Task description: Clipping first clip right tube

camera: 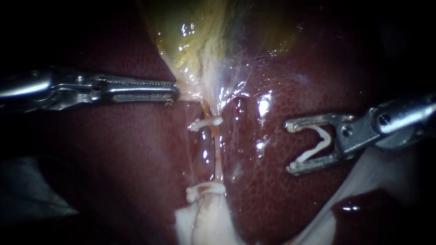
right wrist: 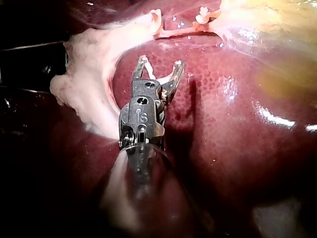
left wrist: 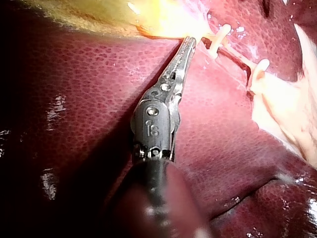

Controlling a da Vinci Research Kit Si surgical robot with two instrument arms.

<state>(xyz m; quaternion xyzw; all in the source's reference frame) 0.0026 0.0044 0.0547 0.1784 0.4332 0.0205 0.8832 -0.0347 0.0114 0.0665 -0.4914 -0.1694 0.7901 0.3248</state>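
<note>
Only endoscope shows both, left pincer [camera: 175, 92] clamping gallbladder [camera: 190, 50], right pincer [camera: 289, 147] spread, gripping loaded clip [camera: 323, 141], apart from tube [camera: 217, 159].

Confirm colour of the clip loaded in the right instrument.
White; the clip shows best in the endoscope view.

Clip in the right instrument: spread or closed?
Spread. The clip sits as an open V, each leg against one jaw of the right instrument, over bare liver; nothing between its legs.
</note>
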